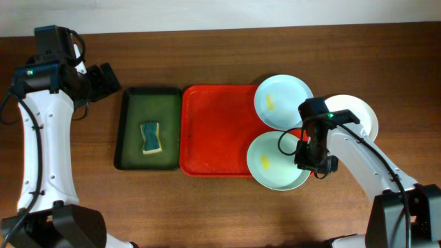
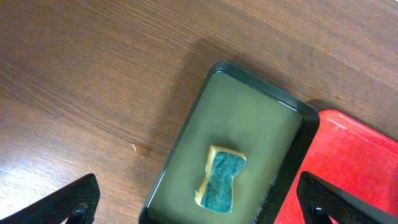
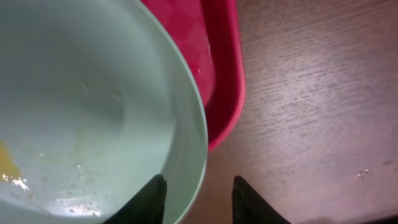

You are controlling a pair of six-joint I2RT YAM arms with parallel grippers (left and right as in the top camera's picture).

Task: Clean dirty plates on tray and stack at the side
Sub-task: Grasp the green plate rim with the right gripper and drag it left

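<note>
The red tray lies mid-table. A pale blue-green plate with a yellow smear overhangs its far right corner. A second one, also smeared, overhangs its near right corner. A white plate rests on the table to the right, partly under my right arm. My right gripper is partly open, closing, and straddles the near plate's right rim. In the right wrist view, one finger stands over the plate and the other over the wood beside the tray. The left gripper hangs open at the far left.
A dark green tray sits against the red tray's left side with a green-and-yellow sponge in it. In the left wrist view the sponge lies below the open left gripper, with bare wood left of the green tray.
</note>
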